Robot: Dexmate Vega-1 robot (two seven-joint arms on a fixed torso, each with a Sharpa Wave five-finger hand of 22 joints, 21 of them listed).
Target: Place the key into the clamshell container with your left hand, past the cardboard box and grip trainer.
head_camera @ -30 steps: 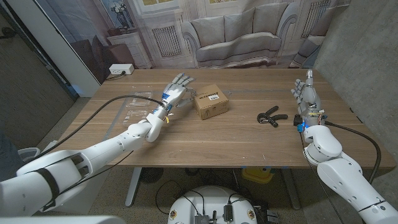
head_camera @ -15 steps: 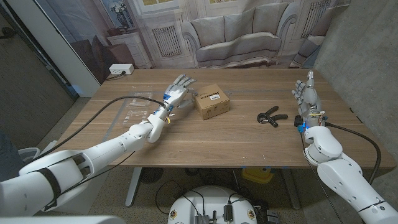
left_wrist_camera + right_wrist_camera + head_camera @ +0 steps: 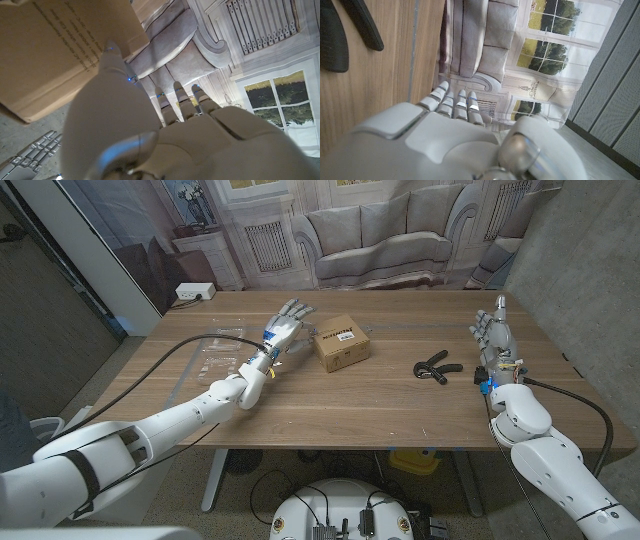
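My left hand (image 3: pixel 285 328) hovers over the table with its fingers stretched out and apart, just left of the cardboard box (image 3: pixel 338 343). Nothing shows in its grasp. In the left wrist view the fingers (image 3: pixel 172 107) reach past the box (image 3: pixel 55 50), which is close beside them. I cannot make out the key in any view. The clear clamshell container (image 3: pixel 213 358) lies on the table left of my left forearm. The black grip trainer (image 3: pixel 434 367) lies right of the box, and it also shows in the right wrist view (image 3: pixel 340 35). My right hand (image 3: pixel 494 335) stands upright near the right edge, fingers straight, holding nothing.
A black cable (image 3: pixel 165 360) arcs from my left arm over the table's left part. The wooden table (image 3: pixel 380 405) has bare wood along its front. A printed backdrop of a sofa and windows hangs behind the far edge.
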